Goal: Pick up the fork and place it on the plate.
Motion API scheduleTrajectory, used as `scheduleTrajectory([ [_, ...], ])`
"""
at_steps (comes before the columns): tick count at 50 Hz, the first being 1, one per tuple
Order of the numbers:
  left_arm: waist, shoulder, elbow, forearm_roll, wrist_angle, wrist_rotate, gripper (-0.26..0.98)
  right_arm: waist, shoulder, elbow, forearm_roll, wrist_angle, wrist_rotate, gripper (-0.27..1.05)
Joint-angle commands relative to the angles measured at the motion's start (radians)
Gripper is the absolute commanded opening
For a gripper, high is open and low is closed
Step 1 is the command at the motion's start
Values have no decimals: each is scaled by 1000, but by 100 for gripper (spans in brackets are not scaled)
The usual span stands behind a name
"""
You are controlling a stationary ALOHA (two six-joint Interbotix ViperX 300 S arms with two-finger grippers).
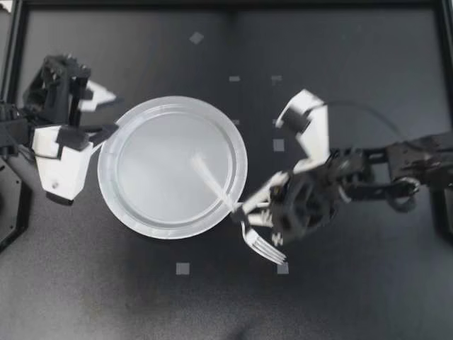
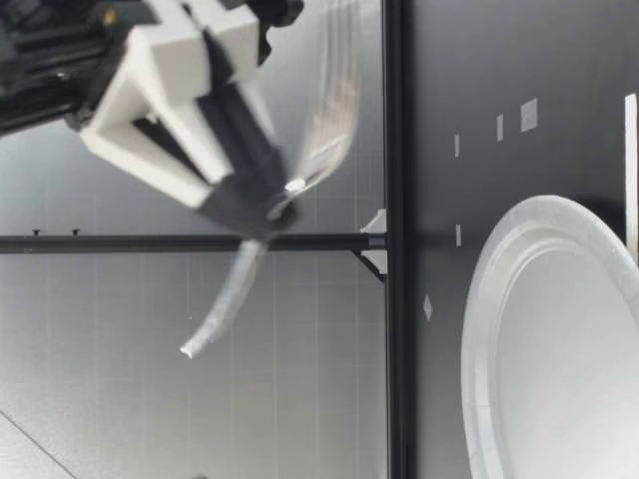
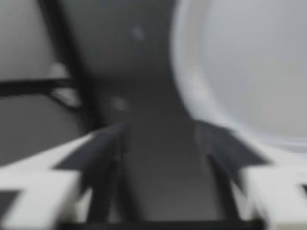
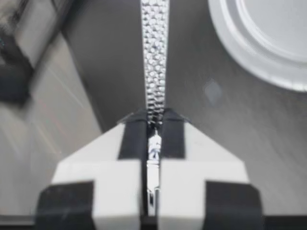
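Fork [image 1: 263, 245]: pinched mid-shaft by my right gripper [image 1: 241, 211]; held above the bench [image 1: 354, 297]; handle over the plate [image 1: 141, 170], tines past its rim
Right fingers [image 4: 134, 139]: clamped on the fork
Left gripper [image 1: 105, 113]: fingers wide; beside the plate's rim

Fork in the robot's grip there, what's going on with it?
My right tool is shut on the fork and holds it in the air by the edge of the plate. From above, the handle reaches over the plate and the tines stick out past the rim. My left tool is moving open in the air at the plate's other side, holding nothing.
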Motion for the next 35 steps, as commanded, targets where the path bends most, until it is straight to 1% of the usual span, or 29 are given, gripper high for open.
scheduleTrajectory([
  [1, -3, -11, -8, 252, -101, 6, 73, -49, -98, 26, 38, -161, 43, -4],
  [2, -6, -14, 0, 313, -127, 6, 70, -57, -114, 35, 38, -206, 58, -4],
  [4, -8, -17, 8, 393, -164, 6, 69, -63, -132, 46, 38, -265, 83, -4],
  [5, -9, -18, 14, 446, -184, 5, 69, -63, -141, 51, 38, -299, 103, -4],
  [6, -9, -20, 17, 480, -196, 3, 69, -63, -146, 54, 38, -322, 118, -4],
  [7, -9, -18, 21, 528, -212, 0, 70, -63, -147, 57, 38, -347, 144, -4],
  [9, -9, -20, 28, 583, -227, -3, 70, -63, -146, 58, 37, -364, 176, -4],
  [10, -9, -18, 34, 621, -238, -5, 71, -61, -143, 57, 34, -368, 192, -4],
  [13, -9, -20, 44, 695, -252, -11, 71, -58, -118, 55, 11, -382, 236, -4],
  [14, -9, -20, 48, 729, -253, -14, 71, -57, -101, 54, 0, -388, 250, -4],
  [17, -9, -25, 54, 790, -256, -25, 71, -51, -63, 43, -23, -411, 279, -4],
  [20, -9, -29, 60, 836, -258, -46, 71, -43, -9, 21, -51, -440, 316, -4],
  [22, -9, -35, 63, 847, -258, -64, 71, -38, 31, -5, -78, -454, 347, -4],
  [25, -9, -44, 66, 848, -259, -110, 71, -38, 71, -34, -126, -471, 388, -4],
  [29, -9, -57, 78, 848, -273, -179, 71, -38, 112, -72, -215, -491, 459, -4],
  [33, -9, -60, 114, 857, -307, -258, 71, -38, 150, -117, -321, -537, 555, -4],
  [35, -9, -58, 127, 865, -318, -278, 71, -38, 166, -129, -356, -560, 598, -4],
])
